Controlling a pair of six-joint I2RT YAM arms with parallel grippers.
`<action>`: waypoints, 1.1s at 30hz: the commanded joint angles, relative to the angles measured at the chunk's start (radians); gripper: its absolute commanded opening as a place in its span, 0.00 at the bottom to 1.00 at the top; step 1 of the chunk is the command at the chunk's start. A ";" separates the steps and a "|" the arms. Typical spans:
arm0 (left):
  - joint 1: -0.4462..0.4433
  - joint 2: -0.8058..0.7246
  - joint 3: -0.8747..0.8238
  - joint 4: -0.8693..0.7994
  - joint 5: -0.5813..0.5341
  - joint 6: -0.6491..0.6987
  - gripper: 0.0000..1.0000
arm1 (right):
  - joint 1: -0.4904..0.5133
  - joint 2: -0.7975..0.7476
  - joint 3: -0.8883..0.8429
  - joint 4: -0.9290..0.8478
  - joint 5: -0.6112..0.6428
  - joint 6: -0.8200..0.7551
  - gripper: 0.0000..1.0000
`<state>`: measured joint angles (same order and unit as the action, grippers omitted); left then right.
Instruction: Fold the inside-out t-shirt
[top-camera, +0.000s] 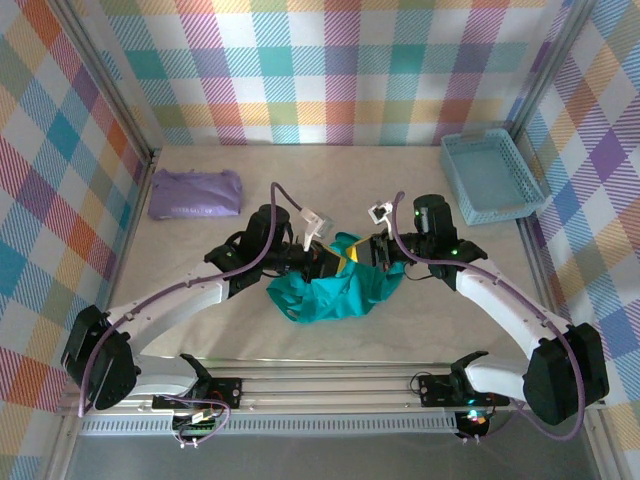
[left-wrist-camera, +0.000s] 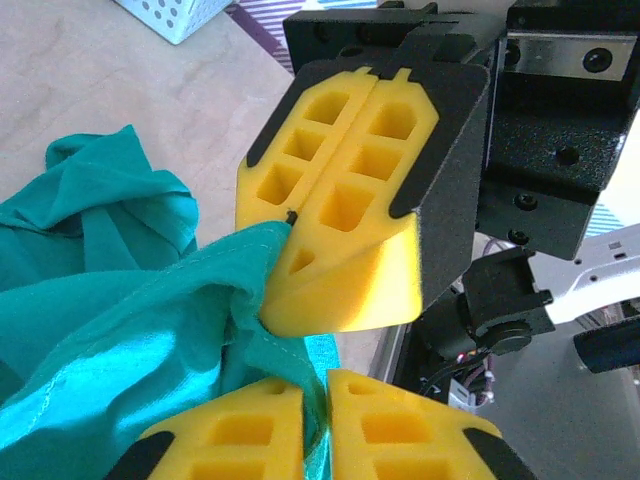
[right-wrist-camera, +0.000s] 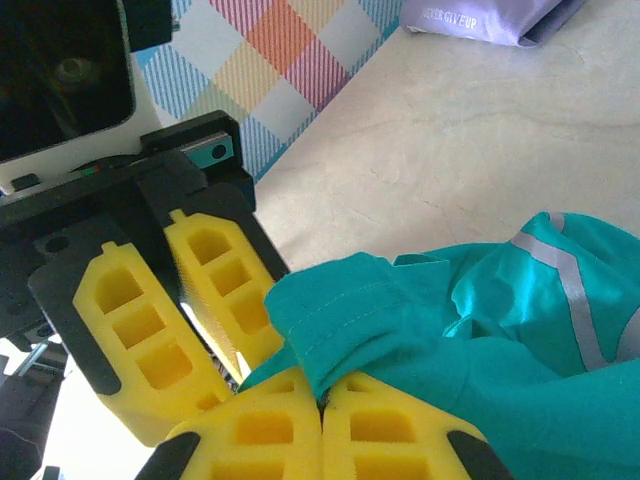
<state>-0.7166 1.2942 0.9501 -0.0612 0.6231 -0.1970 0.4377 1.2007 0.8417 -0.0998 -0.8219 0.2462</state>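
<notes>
Yellow fingers of the left gripper are pinched on a fold of the teal inside-out t-shirt. Right gripper is clamped on a hem too, tip to tip with the left. Shirt sits bunched mid-table, between both arms.

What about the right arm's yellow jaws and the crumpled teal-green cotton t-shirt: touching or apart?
Touching. Right wrist view shows a t-shirt fold pinched between the shut jaws.

The table carries a teal t-shirt, purple garment, blue basket.
</notes>
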 joint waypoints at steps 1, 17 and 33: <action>0.008 -0.024 -0.007 -0.025 0.004 0.019 0.10 | -0.006 -0.018 0.027 -0.006 -0.003 -0.010 0.00; -0.036 -0.047 0.083 -0.116 -0.243 -0.120 0.00 | -0.005 -0.039 0.071 -0.155 0.240 -0.005 0.35; -0.055 -0.109 0.083 -0.146 -0.304 -0.161 0.00 | 0.073 0.049 -0.090 -0.034 0.492 -0.020 0.35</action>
<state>-0.7544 1.2102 1.0126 -0.1860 0.3199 -0.3946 0.5121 1.2514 0.7021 -0.0776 -0.4633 0.2459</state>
